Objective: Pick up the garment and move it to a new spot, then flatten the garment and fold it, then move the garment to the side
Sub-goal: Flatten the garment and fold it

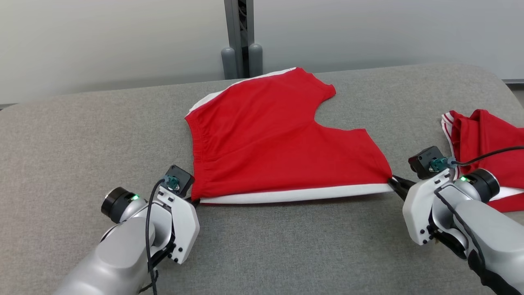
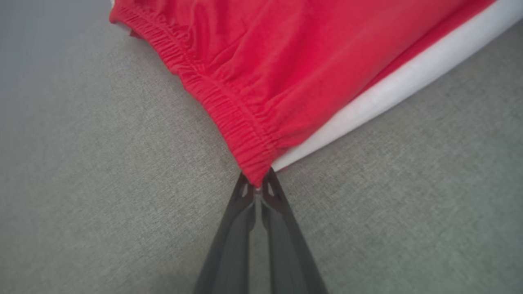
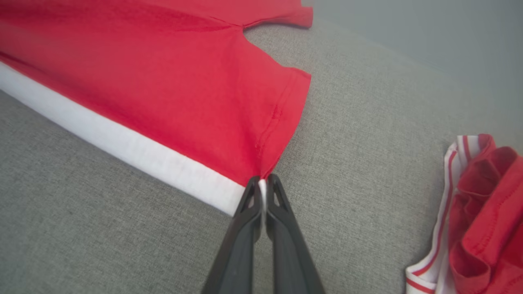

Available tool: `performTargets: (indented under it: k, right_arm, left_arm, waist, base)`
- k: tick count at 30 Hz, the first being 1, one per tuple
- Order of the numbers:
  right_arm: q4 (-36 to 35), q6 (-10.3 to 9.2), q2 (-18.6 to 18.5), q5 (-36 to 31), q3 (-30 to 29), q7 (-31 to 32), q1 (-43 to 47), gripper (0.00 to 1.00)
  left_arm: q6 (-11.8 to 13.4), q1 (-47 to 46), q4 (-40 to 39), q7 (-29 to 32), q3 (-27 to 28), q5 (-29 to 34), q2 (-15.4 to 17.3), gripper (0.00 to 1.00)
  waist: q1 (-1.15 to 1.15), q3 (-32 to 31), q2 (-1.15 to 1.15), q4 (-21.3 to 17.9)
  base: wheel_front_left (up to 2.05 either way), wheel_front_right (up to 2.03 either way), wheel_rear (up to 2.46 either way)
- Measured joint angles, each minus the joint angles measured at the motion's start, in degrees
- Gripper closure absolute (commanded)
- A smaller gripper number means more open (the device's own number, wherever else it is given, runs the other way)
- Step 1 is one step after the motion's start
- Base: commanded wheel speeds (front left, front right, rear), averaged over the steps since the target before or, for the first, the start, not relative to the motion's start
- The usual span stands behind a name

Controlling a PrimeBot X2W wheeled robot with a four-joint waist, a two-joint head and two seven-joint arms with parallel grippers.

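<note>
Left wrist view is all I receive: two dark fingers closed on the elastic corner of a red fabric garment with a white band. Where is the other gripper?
Observer: The right gripper is shut on the opposite near corner of the red garment with the white band, at its hem.
Operator: Does anything else lie on the grey fabric surface?
Observer: Yes. A second red garment with red-and-white striped trim lies crumpled at the right, apart from the first one.
</note>
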Motion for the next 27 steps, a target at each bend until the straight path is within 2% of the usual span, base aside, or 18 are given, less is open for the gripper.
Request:
performTargets:
  k: [6, 11, 18, 21, 24, 27]
  right_arm:
    - [-5.00, 0.01, -4.52, 5.83, 5.48, 5.20, 1.04, 1.00]
    - [-10.17, 0.09, -8.04, 11.24, 9.10, 10.79, 2.77, 1.00]
    - [-16.33, 0.15, -12.46, 16.46, 10.72, 17.17, 6.45, 1.00]
    - [-18.12, 0.16, -14.06, 18.95, 10.77, 21.38, 8.81, 1.00]
    - [-19.94, 0.16, -15.14, 20.20, 10.45, 22.69, 10.73, 1.00]
    - [-23.10, 0.16, -17.27, 22.13, 9.68, 26.33, 13.78, 1.00]
  left_arm:
    - [-0.01, 3.01, -4.93, 3.20, -2.22, -2.77, 2.69, 1.00]
    - [-0.07, 6.34, -10.92, 6.71, -3.53, -5.71, 6.27, 1.00]
    - [0.05, 11.13, -20.68, 10.69, -4.28, -8.55, 11.18, 1.00]
    - [0.77, 13.69, -25.61, 12.67, -4.94, -9.21, 13.54, 1.00]
    - [1.58, 15.24, -28.87, 13.83, -5.44, -9.54, 15.10, 1.00]
    - [3.60, 17.74, -35.43, 15.79, -6.08, -9.70, 18.22, 1.00]
  waist:
    - [0.00, -2.28, 0.00, 0.55]
    - [0.00, -5.01, 0.00, 1.09]
    - [0.00, -7.50, 0.00, 1.91]
    - [0.00, -8.34, 0.00, 2.28]
    - [0.00, -8.89, 0.00, 2.59]
    - [0.00, -9.94, 0.00, 3.27]
  base:
    - [0.00, 0.00, 0.00]
    - [0.00, 0.00, 0.00]
    - [0.00, 0.00, 0.00]
    - [0.00, 0.00, 0.00]
    - [0.00, 0.00, 0.00]
    - [0.00, 0.00, 0.00]
